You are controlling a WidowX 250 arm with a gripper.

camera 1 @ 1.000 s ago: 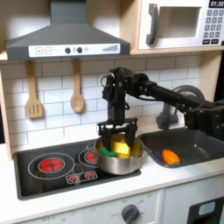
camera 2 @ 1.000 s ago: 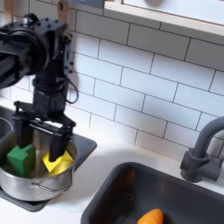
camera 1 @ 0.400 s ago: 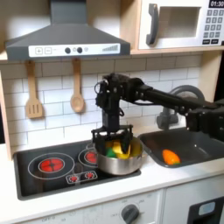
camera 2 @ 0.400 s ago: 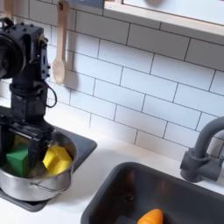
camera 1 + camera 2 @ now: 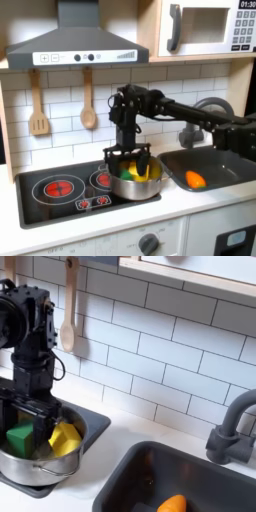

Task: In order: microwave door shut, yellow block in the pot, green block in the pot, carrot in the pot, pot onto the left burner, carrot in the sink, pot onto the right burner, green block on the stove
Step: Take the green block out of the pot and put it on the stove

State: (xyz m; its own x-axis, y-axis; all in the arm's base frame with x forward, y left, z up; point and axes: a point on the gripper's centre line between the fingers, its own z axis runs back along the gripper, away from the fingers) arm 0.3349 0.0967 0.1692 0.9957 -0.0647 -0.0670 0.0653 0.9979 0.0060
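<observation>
The steel pot point(image 5: 136, 186) point(image 5: 45, 461) sits on the burner nearer the sink on the black stove point(image 5: 40, 200) point(image 5: 96, 419). Inside it lie the dark-green block point(image 5: 22, 438) point(image 5: 125, 174) and, beside it, the yellow block point(image 5: 66, 439) point(image 5: 142, 171). My gripper point(image 5: 130, 168) point(image 5: 27, 426) is lowered into the pot and open, one finger on each side of the green block. The orange carrot point(image 5: 195, 179) point(image 5: 172, 503) rests in the dark sink point(image 5: 232, 160) point(image 5: 135, 471). Up at the first exterior view's right, the microwave door point(image 5: 200, 28) is shut.
A black faucet point(image 5: 196, 122) point(image 5: 234, 428) stands behind the sink. Two wooden utensils point(image 5: 88, 100) hang on the tiled wall under the range hood point(image 5: 75, 45). The other red burner point(image 5: 62, 186) lies bare at the first exterior view's left.
My gripper has moved slightly lower in the pot and shifted toward the green block. Over the last 0.4 s it has barely moved.
</observation>
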